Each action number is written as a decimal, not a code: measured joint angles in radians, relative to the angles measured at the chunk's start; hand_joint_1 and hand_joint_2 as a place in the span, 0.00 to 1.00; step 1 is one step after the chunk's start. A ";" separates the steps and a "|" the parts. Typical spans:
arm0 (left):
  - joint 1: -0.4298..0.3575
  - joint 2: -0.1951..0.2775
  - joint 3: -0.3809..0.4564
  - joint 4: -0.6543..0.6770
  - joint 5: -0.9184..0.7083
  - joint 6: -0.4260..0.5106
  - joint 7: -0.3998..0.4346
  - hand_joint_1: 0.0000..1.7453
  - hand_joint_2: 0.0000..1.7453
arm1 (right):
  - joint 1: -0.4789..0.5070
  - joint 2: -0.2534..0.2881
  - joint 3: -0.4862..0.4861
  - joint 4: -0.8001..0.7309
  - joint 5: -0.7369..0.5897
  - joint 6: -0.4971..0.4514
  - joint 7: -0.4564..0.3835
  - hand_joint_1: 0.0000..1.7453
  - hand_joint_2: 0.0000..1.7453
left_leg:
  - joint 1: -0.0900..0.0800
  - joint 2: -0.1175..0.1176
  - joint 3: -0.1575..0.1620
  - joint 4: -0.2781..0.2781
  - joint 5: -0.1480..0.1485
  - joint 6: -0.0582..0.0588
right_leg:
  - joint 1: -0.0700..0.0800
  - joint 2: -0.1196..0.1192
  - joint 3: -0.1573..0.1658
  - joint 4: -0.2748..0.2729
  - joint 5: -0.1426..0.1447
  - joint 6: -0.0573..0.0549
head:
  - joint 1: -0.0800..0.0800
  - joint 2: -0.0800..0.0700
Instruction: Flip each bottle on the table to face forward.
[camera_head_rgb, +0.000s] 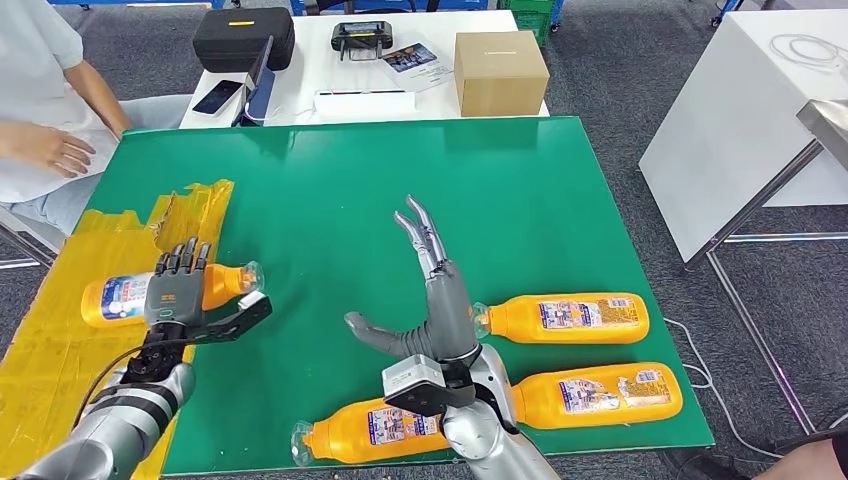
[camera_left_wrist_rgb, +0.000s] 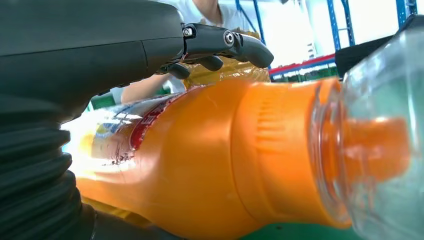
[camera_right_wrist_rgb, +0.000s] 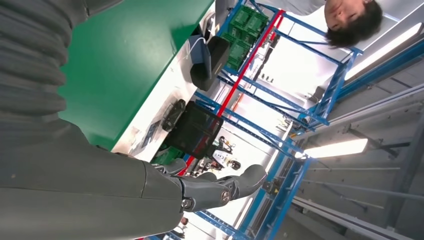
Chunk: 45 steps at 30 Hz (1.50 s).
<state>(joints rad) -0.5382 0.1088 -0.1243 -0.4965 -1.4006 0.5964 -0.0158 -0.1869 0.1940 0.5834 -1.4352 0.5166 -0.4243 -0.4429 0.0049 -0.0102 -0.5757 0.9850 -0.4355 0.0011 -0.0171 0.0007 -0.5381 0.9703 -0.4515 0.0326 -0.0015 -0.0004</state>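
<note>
We are working the far-left bottle (camera_head_rgb: 125, 297), lying on its side on the yellow sheet (camera_head_rgb: 60, 330) at the worktop's (camera_head_rgb: 330, 190) left edge, cap end pointing right, label partly showing. Our left hand (camera_head_rgb: 178, 290) is lying over its middle, fingers (camera_head_rgb: 185, 258) draped across the top and thumb toward the neck; the left wrist view is showing the orange body tucked right under the palm, so we are judging it held.

To do this well, we are keeping the wrap on the thick body, not the tapering neck, and rolling about the long axis until the label is facing fully forward. The sheet looks wrinkled, so we should lift slightly rather than drag.

Our right hand (camera_head_rgb: 425, 290) is hanging raised above the worktop, fingers spread and holding nothing. Three more bottles are lying near it: one (camera_head_rgb: 565, 318) just right, one (camera_head_rgb: 600, 392) closer to us, one (camera_head_rgb: 375, 430) partly under the forearm. A person (camera_head_rgb: 40, 120) is sitting near the far left.
</note>
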 joint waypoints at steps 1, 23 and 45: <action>0.001 -0.004 0.009 0.000 0.016 0.000 -0.018 0.00 1.00 | 0.000 0.000 0.000 0.001 0.000 0.000 0.000 0.00 1.00 | 0.000 0.000 0.000 0.000 0.000 0.000 | 0.000 0.000 0.000 0.000 0.000 0.000 | 0.000 0.000; 0.229 -0.046 0.114 -0.350 0.554 -0.127 -0.458 0.00 1.00 | 0.000 -0.011 -0.002 0.026 -0.010 0.000 -0.002 0.00 1.00 | 0.000 0.001 -0.002 0.000 0.000 0.000 | 0.000 0.000 -0.003 0.000 0.000 0.000 | 0.000 0.000; 0.413 -0.140 0.200 -0.839 1.039 -0.382 -0.621 0.00 1.00 | -0.038 -0.073 0.078 0.071 0.280 0.174 0.126 0.00 1.00 | 0.000 0.001 -0.005 0.000 0.000 0.000 | 0.000 0.000 -0.005 0.000 0.000 0.000 | 0.000 0.000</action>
<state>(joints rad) -0.1252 -0.0315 0.0762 -1.3357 -0.3620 0.2144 -0.6372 -0.2248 0.1211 0.6615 -1.3642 0.7965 -0.2503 -0.3173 0.0049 -0.0095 -0.5803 0.9851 -0.4357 0.0012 -0.0171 0.0009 -0.5428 0.9700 -0.4516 0.0326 -0.0015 -0.0004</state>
